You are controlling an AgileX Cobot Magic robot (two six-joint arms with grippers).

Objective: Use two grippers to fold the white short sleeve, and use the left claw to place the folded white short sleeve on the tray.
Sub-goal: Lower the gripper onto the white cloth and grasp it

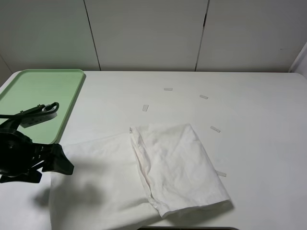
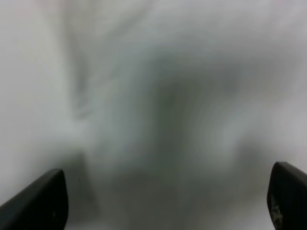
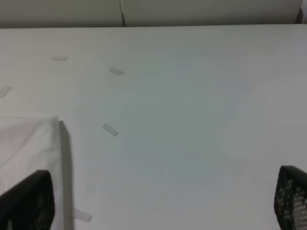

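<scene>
Sprawling over the near middle of the table, the white short sleeve lies only half folded, its right side doubled over, not yet on the tray at the far left. The left claw sits at the shirt's thin left edge, jaws apart with blurred cloth close between them. Closing there could pinch one layer and drag the fold open, since the right gripper, also apart over bare table, steadies nothing.
</scene>
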